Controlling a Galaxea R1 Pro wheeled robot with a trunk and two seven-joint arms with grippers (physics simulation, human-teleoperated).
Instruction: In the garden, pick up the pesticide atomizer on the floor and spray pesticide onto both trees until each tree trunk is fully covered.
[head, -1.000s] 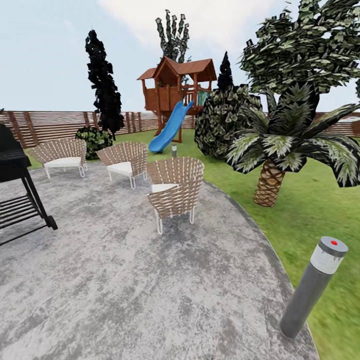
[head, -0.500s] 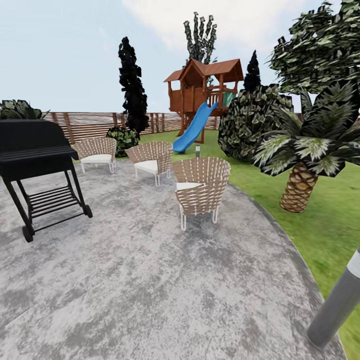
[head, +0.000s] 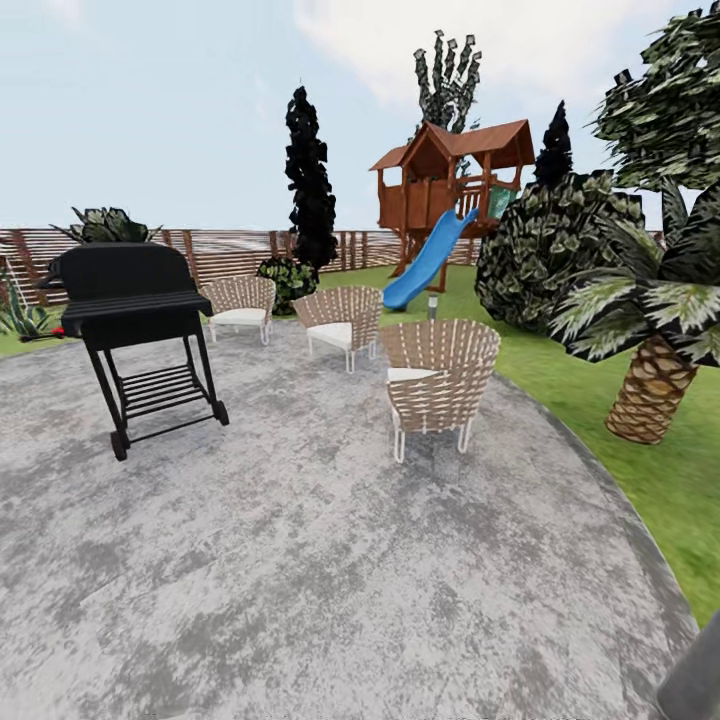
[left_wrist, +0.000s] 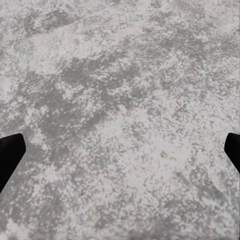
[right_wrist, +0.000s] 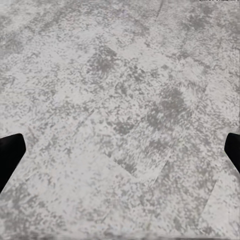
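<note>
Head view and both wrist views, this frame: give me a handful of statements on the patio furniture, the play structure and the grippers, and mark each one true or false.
1. The black wheeled barbecue grill stands on the mottled grey stone patio. True.
2. Three woven wicker chairs with white cushions, the nearest one closest to the lawn, sit on the patio. True.
3. The slide on the brown wooden playhouse is red. False: it is blue.
4. The left gripper holds a sprayer. False: its fingers are spread wide, with bare paving between them.
5. The right gripper is open over the paving. True.
6. The scaly-trunked palm grows out of the patio. False: it stands on the grass.
</note>
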